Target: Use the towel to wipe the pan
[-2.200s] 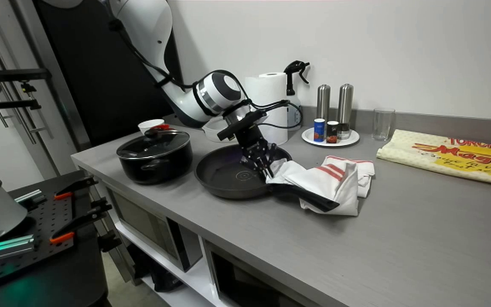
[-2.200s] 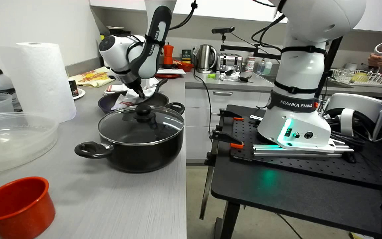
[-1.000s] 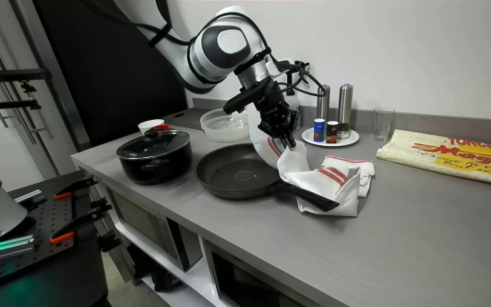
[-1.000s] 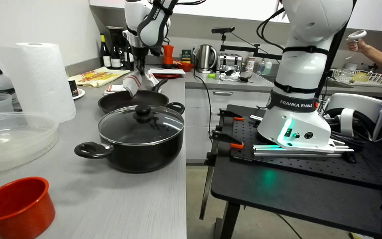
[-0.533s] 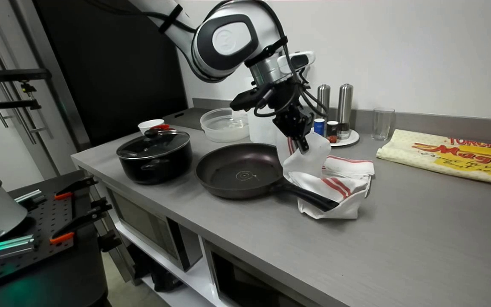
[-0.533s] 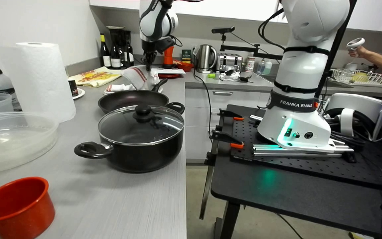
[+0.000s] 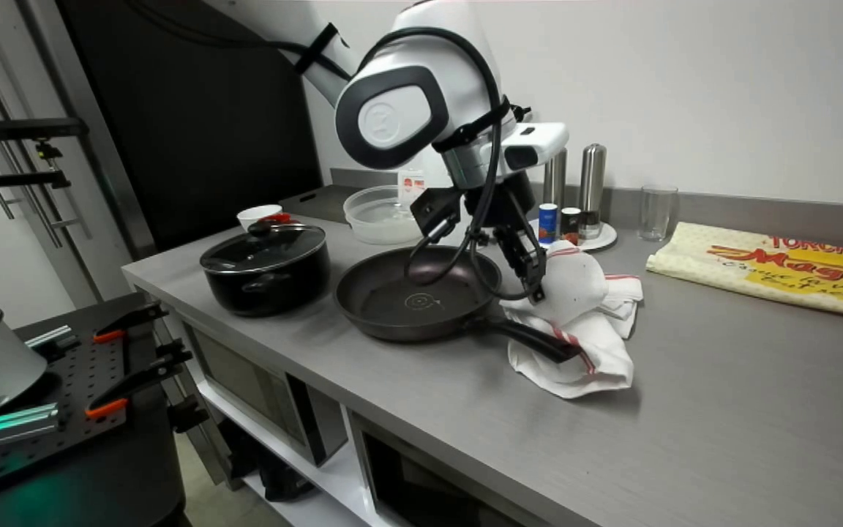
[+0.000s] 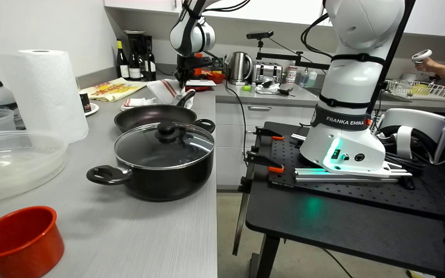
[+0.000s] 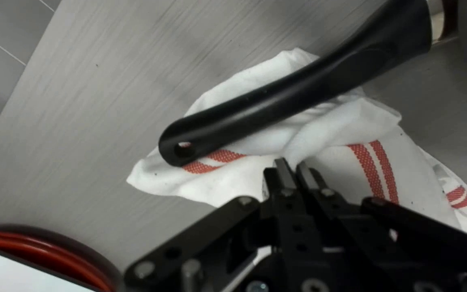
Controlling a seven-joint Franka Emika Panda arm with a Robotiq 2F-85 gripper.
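Your gripper (image 9: 296, 174) is clamping a white, red-striped towel (image 9: 335, 164) beside a dark frying pan (image 7: 407, 311) on a grey kitchen surface (image 7: 721, 410), its two fingers (image 9: 285, 174) standing close together and pinching a raised part of the cloth. The wrist view is showing you the pan's black handle (image 9: 266, 106) crossing above the towel, with white fabric peeking out on both sides. The towel is lying around the handle's end, outside the pan's round body, while its held portion is rising toward the fingertips. Another red-striped fold (image 7: 620, 295) is resting just behind; whether it is belonging to the same cloth, you cannot tell. In an exterior view, a black cable (image 7: 495, 139) is looping from the white arm (image 7: 421, 88) down in front of the pan. A black pot (image 8: 168, 183) is sitting just beside the pan under a glass lid (image 8: 141, 150) in both exterior views. Nearer the wall, a white plate (image 7: 607, 238) is carrying a blue shaker (image 7: 547, 223), a dark shaker (image 7: 570, 225) and a steel mill (image 7: 594, 176); a drinking glass (image 7: 658, 212) is standing near it, and a yellow printed cloth (image 7: 780, 274) is lying just beside the glass.
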